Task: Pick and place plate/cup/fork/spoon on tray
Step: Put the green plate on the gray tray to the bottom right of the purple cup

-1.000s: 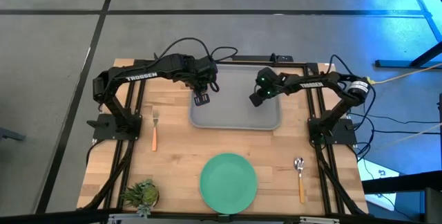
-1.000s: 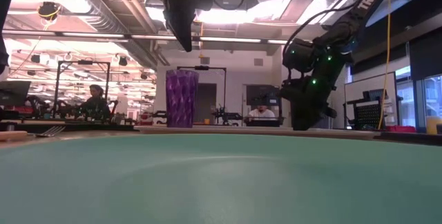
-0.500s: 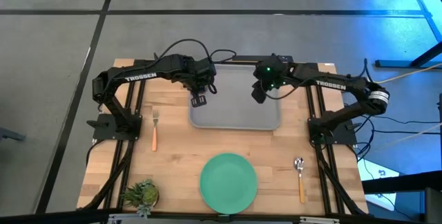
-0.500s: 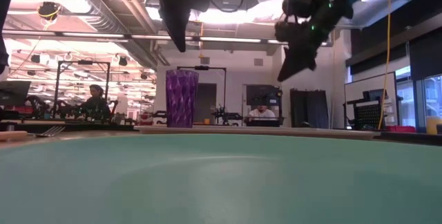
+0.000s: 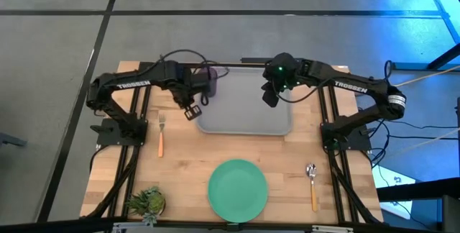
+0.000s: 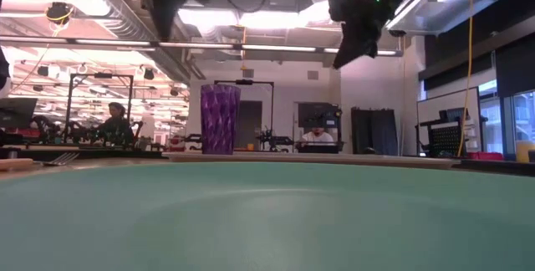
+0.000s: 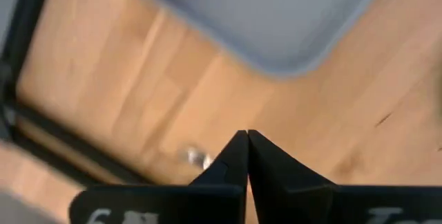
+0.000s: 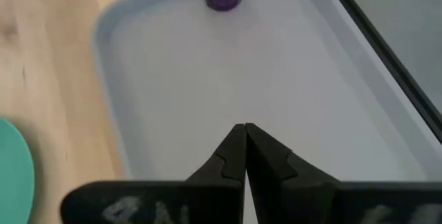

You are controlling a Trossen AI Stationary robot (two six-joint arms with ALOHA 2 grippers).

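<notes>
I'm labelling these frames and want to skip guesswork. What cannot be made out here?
- High view: the cup on the tray is mostly hidden under the left arm and its cables.
- Low view: the plate fills the foreground and hides the tabletop; the spoon cannot be seen.
- Left wrist view: motion blur; the small shiny thing on the wood is unidentifiable.
</notes>
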